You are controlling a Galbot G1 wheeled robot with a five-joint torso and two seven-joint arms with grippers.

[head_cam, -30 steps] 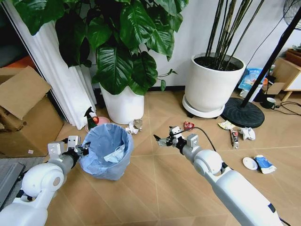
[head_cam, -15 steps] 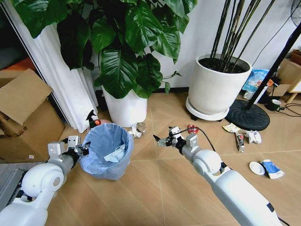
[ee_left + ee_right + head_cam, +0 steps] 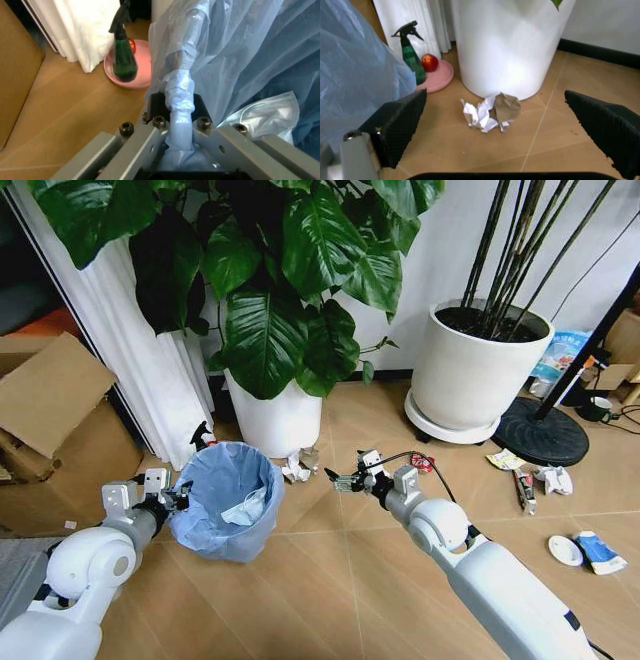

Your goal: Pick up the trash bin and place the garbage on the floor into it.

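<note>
The bin (image 3: 227, 500) rim is clamped by the left gripper (image 3: 173, 108); the right gripper (image 3: 340, 479) is held wide open, empty, near crumpled paper (image 3: 489, 111).

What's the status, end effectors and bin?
Left end effector shut on trash bin rim. Right end effector open, facing crumpled paper beside white plant pot. Nothing in the way.

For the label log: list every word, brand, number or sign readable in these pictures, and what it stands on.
None can be read.
Blue-white packet on the floor: print too small to read.
Blue bag behind the far plant pot: print blurred.
Spray bottle: no label visible.
Trash bin: plain bag.
</note>
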